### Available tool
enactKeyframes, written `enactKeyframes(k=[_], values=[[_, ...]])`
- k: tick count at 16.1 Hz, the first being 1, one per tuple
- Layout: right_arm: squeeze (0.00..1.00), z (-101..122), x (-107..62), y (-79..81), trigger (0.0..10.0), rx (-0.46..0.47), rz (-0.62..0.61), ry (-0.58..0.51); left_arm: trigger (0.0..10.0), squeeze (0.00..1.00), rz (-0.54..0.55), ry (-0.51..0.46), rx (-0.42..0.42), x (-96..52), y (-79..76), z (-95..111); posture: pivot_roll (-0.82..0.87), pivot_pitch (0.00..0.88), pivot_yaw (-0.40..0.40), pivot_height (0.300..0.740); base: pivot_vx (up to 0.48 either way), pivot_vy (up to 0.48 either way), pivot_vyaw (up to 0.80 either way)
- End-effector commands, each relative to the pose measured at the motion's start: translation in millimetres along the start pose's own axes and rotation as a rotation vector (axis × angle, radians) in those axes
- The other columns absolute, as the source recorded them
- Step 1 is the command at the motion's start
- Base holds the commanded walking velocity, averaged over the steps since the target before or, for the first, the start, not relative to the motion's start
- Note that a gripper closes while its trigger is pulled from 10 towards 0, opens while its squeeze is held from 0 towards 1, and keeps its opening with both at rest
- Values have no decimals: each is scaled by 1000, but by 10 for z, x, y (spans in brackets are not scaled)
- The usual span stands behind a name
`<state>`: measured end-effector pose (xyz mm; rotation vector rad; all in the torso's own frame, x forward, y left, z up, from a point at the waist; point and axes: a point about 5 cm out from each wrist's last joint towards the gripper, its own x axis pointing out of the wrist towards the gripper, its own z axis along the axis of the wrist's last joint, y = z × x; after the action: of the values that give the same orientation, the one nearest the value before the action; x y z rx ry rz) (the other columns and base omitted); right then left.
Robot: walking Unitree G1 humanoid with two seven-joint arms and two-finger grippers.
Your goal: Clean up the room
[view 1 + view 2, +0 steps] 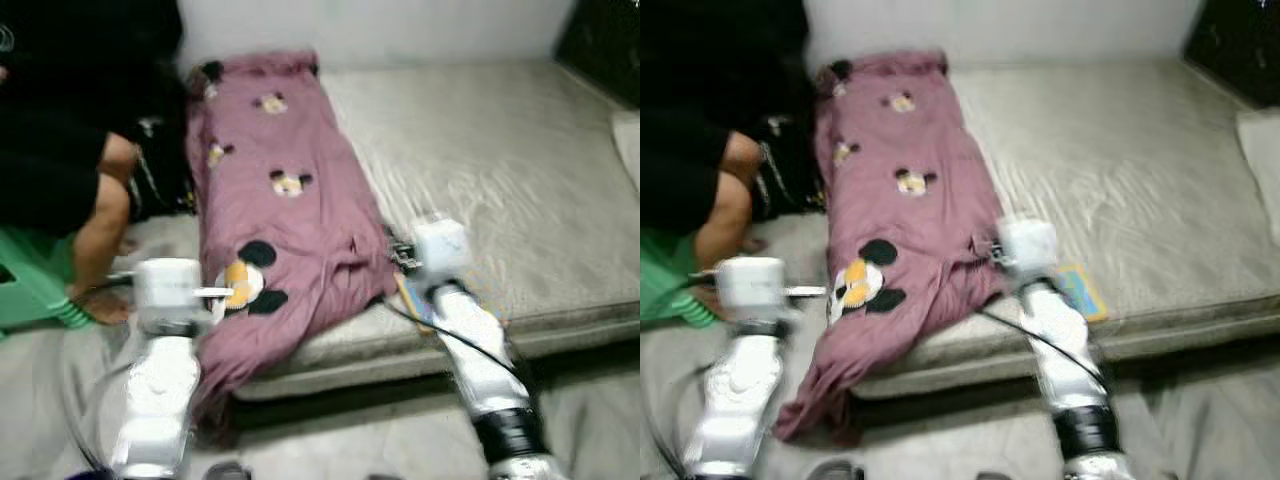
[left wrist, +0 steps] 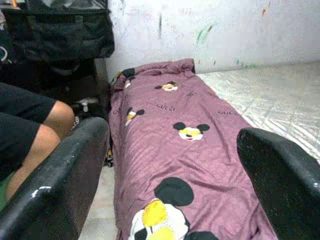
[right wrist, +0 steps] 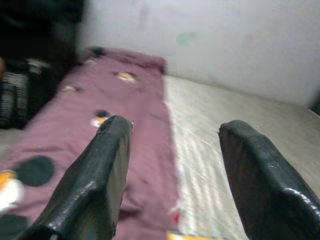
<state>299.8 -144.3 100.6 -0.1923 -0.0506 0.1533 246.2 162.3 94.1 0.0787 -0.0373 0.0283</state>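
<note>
A mauve blanket (image 1: 280, 220) printed with cartoon mice lies lengthwise along the left side of a grey mattress (image 1: 500, 170). Its near end hangs over the front edge towards the floor. My left gripper (image 2: 172, 132) is open and held just short of the blanket's hanging end, with the left wrist (image 1: 168, 290) beside that end. My right gripper (image 3: 177, 125) is also open, hovering over the blanket's right border near the mattress front, nothing between its fingers (image 3: 100, 180). The right wrist (image 1: 440, 245) is above the mattress's front edge.
A person in black (image 1: 70, 130) sits on a green stool (image 1: 30, 285) close to my left arm. A flat yellow-and-blue item (image 1: 1080, 290) lies at the mattress front edge. A white pillow (image 1: 630, 140) is at the right, and a black bag (image 2: 65, 30) stands left of the mattress.
</note>
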Motion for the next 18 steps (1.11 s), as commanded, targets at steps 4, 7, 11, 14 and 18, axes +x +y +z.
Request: enactKeyframes(k=[4,7,11,14,18], values=[[0,131,73,136,10000,21,38,-49,10000,0,40,17,29,-6,147,-20,-34,21,-35,740,226,0,0],[0,130,74,136,10000,22,37,-48,10000,0,31,13,26,-3,138,-16,-34,21,-34,740,95,0,0],[0,125,70,132,10000,22,37,-46,10000,0,38,24,27,3,135,-31,-36,20,-35,740,205,0,0],[0,124,74,135,10000,5,42,-47,10000,0,41,33,41,13,128,-39,-36,21,-35,740,0,0,217],[0,117,77,136,10000,3,42,-43,10000,0,34,32,49,21,117,-38,-37,20,-36,740,0,0,700]])
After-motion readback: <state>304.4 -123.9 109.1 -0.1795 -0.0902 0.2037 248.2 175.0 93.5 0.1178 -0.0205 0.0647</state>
